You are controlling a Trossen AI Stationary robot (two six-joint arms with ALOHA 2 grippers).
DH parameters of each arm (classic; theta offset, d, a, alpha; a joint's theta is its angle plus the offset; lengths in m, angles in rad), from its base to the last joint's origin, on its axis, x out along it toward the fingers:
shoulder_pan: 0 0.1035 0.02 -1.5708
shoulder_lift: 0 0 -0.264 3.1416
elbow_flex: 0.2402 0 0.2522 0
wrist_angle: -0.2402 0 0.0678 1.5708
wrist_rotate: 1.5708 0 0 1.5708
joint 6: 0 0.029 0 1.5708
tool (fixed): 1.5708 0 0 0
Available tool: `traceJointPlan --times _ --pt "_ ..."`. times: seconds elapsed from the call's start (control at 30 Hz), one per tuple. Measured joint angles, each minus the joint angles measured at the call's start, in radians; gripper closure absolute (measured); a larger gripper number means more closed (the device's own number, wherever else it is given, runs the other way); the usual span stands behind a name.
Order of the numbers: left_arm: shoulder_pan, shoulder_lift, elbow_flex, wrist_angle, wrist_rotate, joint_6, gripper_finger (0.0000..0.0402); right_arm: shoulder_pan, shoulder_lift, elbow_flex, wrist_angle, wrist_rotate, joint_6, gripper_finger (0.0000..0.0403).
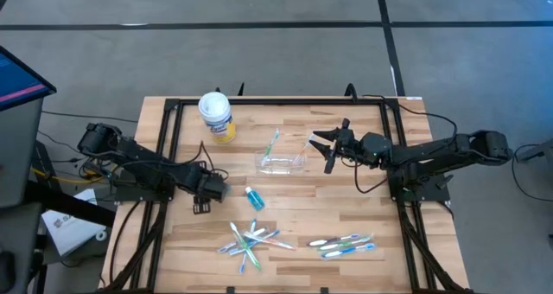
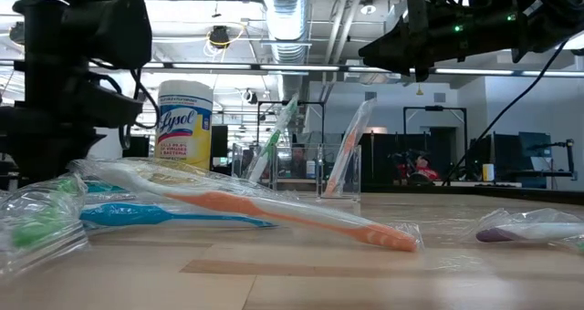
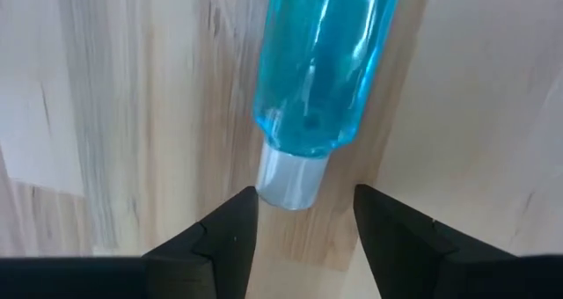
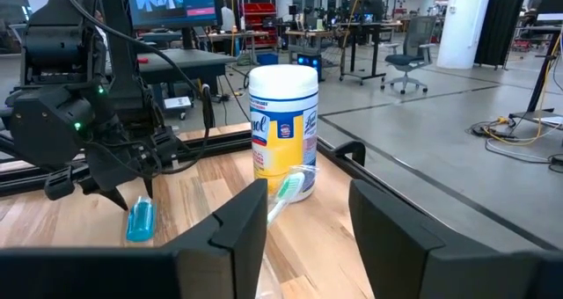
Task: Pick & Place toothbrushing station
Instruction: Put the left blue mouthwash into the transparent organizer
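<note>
A teal plastic bottle (image 1: pixel 253 198) lies flat on the wooden table, its white cap (image 3: pixel 290 180) toward my left gripper (image 1: pixel 203 203). That gripper points down, open, with a fingertip on each side of the cap (image 3: pixel 303 202); no touch shows. The clear cup (image 1: pixel 281 162) stands mid-table. A green-headed toothbrush (image 2: pixel 278 137) and a second one (image 2: pixel 351 146) lean in it. My right gripper (image 1: pixel 333 147) hovers level just right of the cup, open and holding nothing (image 4: pixel 308 237).
A white tub with a yellow label (image 1: pixel 216 117) stands at the far left of the table. Two heaps of wrapped toothbrushes (image 1: pixel 251 238) (image 1: pixel 343 243) lie near the front edge. Black frame rails (image 1: pixel 164 156) run along the table's sides.
</note>
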Motion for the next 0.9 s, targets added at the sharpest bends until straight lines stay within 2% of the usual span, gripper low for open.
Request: traceJointPlan --times 0.77,0.9 --pt "0.000 0.000 0.000 0.040 0.032 0.051 0.0220 0.000 0.000 0.000 -0.003 0.000 0.000 0.0257" --pt "0.000 0.000 0.000 0.041 0.033 0.052 0.0230 0.000 0.000 0.000 -0.003 0.000 0.000 0.0259"
